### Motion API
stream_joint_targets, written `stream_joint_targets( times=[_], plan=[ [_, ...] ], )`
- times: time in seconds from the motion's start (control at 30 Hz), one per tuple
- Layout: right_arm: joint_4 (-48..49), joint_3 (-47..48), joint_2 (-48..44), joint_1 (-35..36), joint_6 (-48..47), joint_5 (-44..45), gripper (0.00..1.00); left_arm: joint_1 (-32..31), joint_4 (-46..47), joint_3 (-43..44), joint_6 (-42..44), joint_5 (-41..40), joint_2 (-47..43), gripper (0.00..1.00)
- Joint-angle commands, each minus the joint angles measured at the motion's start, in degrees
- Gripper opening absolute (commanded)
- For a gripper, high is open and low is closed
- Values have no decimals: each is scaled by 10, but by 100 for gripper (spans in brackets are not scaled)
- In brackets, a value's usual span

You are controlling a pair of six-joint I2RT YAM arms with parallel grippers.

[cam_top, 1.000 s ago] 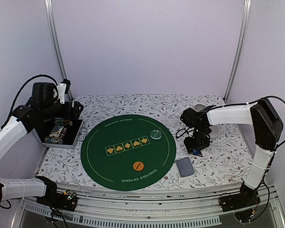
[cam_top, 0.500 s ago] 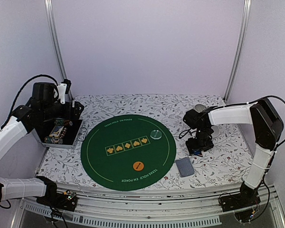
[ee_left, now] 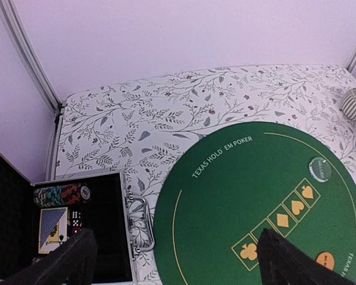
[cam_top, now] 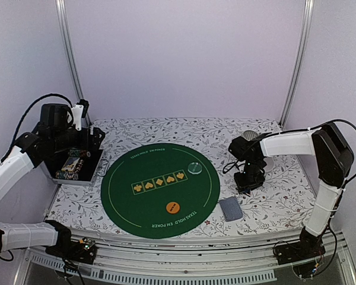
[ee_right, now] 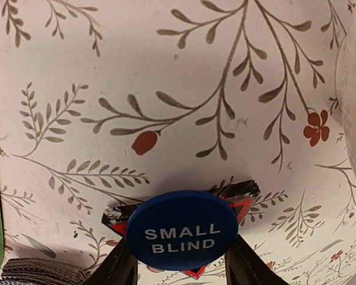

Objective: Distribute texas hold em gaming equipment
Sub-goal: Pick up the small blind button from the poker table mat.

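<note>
Pinching the blue round SMALL BLIND button [ee_right: 181, 237] between its fingers, the right gripper [ee_right: 179, 268] holds it atop the red-black triangle marker [ee_right: 242, 198] on the floral tablecloth [ee_right: 166, 89] (right of the round green felt mat [cam_top: 121, 205]); the left gripper [ee_left: 178, 261] hangs wide open, empty

My fingers [ee_left: 65, 261] are spread wide, dark tips at the bottom edge. Beyond them a green round mat [ee_left: 225, 196] lies on the floral counter [ee_left: 148, 119]. A clear disc [ee_left: 320, 168] sits on the mat's right side, an orange button [ee_left: 325, 260] at its lower right. An open black case [ee_left: 107, 237] just left of the mat holds a chip stack [ee_left: 62, 193], card deck [ee_left: 52, 228] and dice [ee_left: 76, 221]. A ribbed grey cup [ee_left: 354, 104] stands at the far right edge.
</note>
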Motion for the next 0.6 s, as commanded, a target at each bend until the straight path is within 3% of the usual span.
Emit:
stream_joint_targets(
  times=[0.0, 0.57],
  plan=[
    [-12, -4, -9, -1, -2, -5, 49, -10, 15, -7, 10, -3, -8, 97],
    [-37, -8, -49, 9, -10, -35, 45, -12, 18, -11, 12, -6, -10, 97]
  ],
)
